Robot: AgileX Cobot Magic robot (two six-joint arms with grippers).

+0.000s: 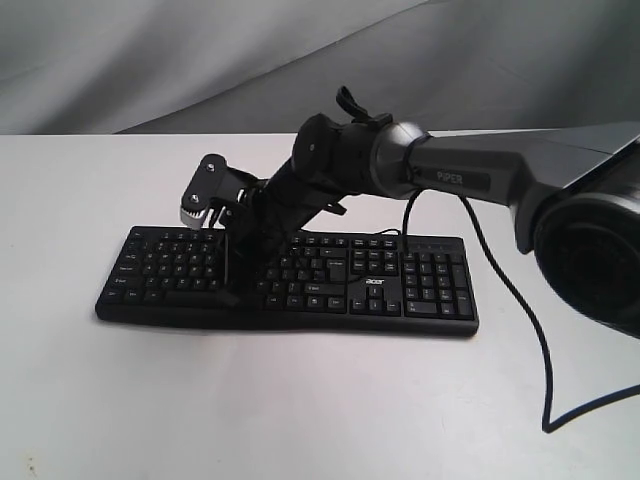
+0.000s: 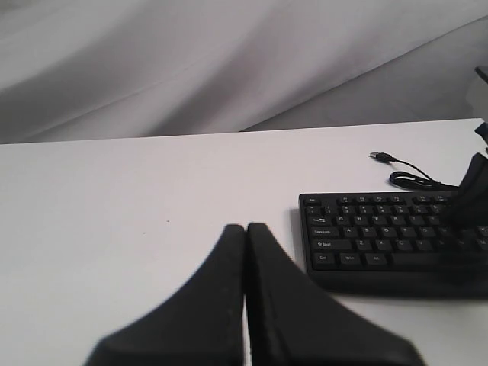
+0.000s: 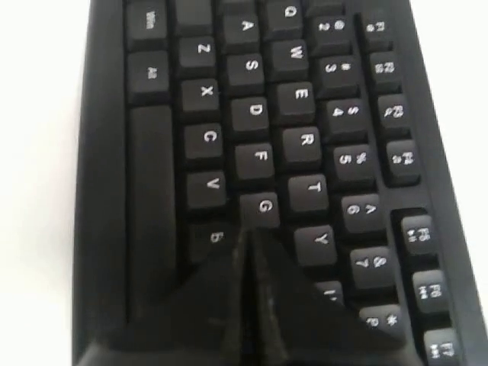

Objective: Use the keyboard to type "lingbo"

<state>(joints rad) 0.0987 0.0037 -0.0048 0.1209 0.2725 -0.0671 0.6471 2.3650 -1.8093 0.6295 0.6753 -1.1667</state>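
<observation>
- The keyboard [image 1: 420, 285] lies flat in the middle of the white table [image 1: 300, 410], its long side across the exterior view, with the number pad on that view's right.
- We see the white "acer" logo [image 1: 373, 282] on its front part, just left of the number pad.
- The right arm [image 1: 450, 175] reaches in from the right and crosses over the middle of the keyboard.
- The right gripper [image 1: 238, 292] points down onto the letter keys in the left half.
- In the right wrist view its fingers are pressed together with no gap and hold nothing.
- There the right gripper [image 3: 245, 235] has its tip at the near edge of the G key [image 3: 264, 206], beside the B key [image 3: 216, 238].
- We cannot tell whether any key is pushed down.
- The left gripper [image 2: 245, 227] is narrow too: its two black fingers meet along a thin line and grasp nothing.
- It hangs over bare table, apart from the keyboard's Esc end [image 2: 366, 236].
- A thin black cable [image 2: 415, 177] curls on the table behind the keyboard, and its plug [image 2: 379, 156] lies loose on the white top.
- We do not find the left gripper in the exterior view.
- A grey cloth [image 1: 200, 60] hangs behind the table.
</observation>
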